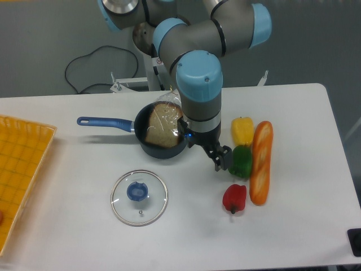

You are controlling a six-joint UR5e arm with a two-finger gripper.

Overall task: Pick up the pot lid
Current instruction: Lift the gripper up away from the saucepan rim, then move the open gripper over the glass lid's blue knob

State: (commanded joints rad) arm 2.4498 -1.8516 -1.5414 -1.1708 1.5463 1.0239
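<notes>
Tool (206, 150) over the tabletop (180, 240), 2 fingers spread apart. Pot lid (148, 206), transparent with 1 blue knob (137, 191), lies on the tabletop, apart from the tool and nearer the camera than the pan (160, 151).

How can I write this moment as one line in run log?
pincer: open, above table | glass lid: on table, not grasped | black pan: behind lid
</notes>
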